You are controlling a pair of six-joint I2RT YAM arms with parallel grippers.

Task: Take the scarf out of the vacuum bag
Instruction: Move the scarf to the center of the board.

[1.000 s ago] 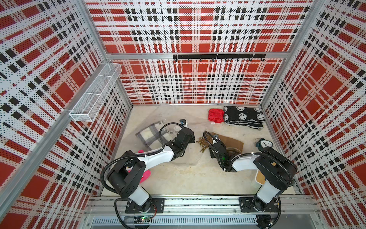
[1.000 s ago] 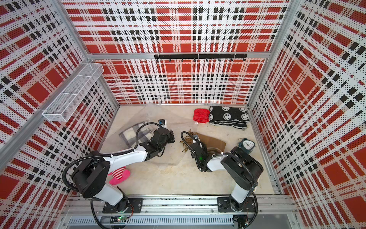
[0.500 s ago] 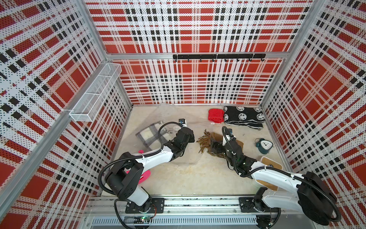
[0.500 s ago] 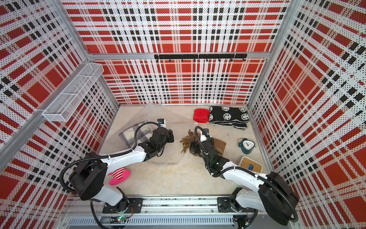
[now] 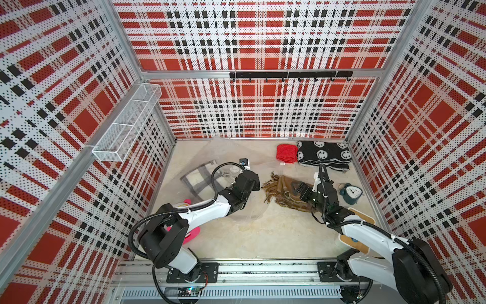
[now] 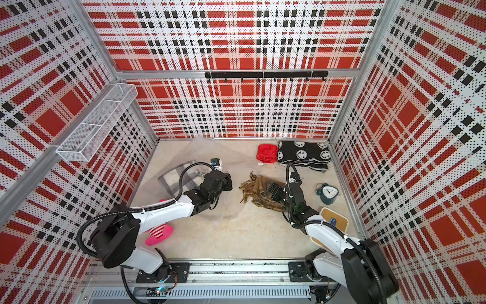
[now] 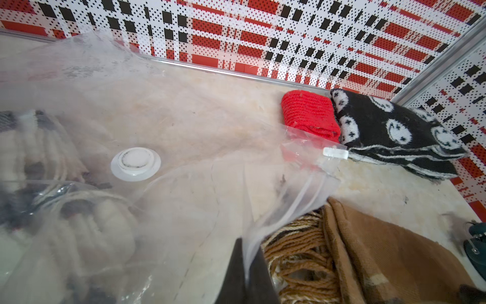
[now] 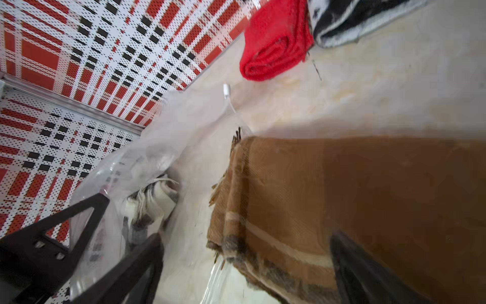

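The clear vacuum bag lies crumpled at the back left of the table, its round white valve cap facing up. Inside it sits a grey-and-white plaid scarf. My left gripper is shut on the bag's open edge, also visible in both top views. A brown fringed scarf lies on the table just outside the bag's mouth. My right gripper hovers open over it, holding nothing.
A folded red knit and a black smiley-face scarf lie at the back right. A teal alarm clock and a cork-topped board sit by the right wall, and a pink slipper under my left arm. A wire basket hangs on the left wall.
My right arm has swung its elbow out to the right, and its gripper has opened wide over the brown scarf. The left gripper still pinches the bag's edge.
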